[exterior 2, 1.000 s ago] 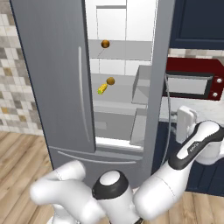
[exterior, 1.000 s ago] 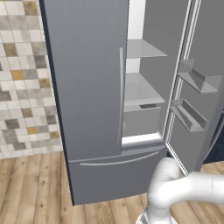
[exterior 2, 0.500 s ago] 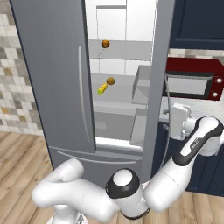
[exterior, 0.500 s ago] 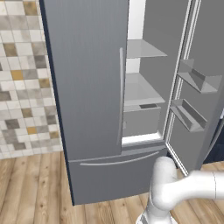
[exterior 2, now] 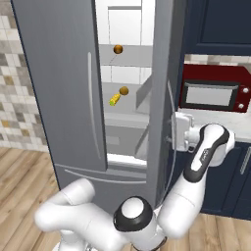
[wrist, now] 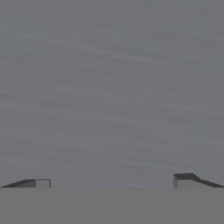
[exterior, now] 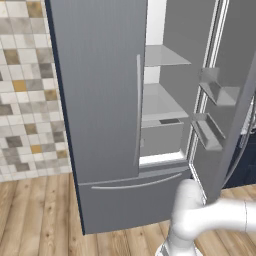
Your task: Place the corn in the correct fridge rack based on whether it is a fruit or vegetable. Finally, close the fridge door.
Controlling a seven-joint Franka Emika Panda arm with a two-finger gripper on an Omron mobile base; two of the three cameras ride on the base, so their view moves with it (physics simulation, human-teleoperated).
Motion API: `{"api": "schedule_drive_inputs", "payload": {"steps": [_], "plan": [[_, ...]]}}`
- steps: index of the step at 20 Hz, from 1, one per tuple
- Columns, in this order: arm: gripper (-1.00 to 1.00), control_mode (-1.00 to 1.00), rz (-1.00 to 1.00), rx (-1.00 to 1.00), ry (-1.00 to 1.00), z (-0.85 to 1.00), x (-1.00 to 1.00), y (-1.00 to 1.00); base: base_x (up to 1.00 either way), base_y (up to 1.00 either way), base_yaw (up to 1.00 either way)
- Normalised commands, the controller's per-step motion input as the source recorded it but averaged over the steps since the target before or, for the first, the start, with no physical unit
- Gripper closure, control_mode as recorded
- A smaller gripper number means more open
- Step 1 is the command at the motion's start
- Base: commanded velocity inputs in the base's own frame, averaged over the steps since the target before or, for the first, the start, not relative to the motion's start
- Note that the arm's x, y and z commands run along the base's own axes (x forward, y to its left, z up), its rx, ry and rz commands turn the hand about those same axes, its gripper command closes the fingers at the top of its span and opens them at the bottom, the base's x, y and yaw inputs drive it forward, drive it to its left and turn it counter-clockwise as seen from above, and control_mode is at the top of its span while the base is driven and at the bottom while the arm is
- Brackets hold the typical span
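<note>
A: Corn [exterior 2: 113, 100] already lies on the fridge rack [exterior 2: 128, 115], beside a brown ball [exterior 2: 124, 90], long axis slanting.
B: So the door's next?
A: Yes. Your gripper [exterior 2: 172, 136] sits against the open fridge door [exterior 2: 164, 73], fingers spread wide, holding nothing. Flat, smooth grey metal panel; push it left.

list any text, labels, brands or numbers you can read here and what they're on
None can be read.
The fridge door is plain grey, with no brand or label.
The red microwave has small buttons at its right end, too small to show any marking.
The corn and the fridge rack bear no writing.
</note>
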Motion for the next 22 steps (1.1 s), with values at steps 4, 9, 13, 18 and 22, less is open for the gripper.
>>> {"api": "schedule_drive_inputs", "payload": {"steps": [4, 9, 13, 18, 22], "plan": [[-1.0, -1.0, 0.0, -0.01, -0.07, -0.05, 0.06, 1.0, 0.0, 0.0, 0.0], [-1.0, -1.0, -0.06, -0.03, -0.04, -0.01, 0.36, 0.99, 0.0, 0.0, 0.0], [-1.0, -1.0, -0.3, -0.1, 0.0, 0.08, 0.43, 0.82, 0.0, 0.0, 0.0], [-1.0, -1.0, -0.39, -0.08, 0.03, 0.1, 0.4, 0.68, 0.0, 0.0, 0.0], [-1.0, -1.0, -0.42, -0.05, 0.06, 0.04, 0.36, 0.58, 0.0, 0.0, 0.0]]}}
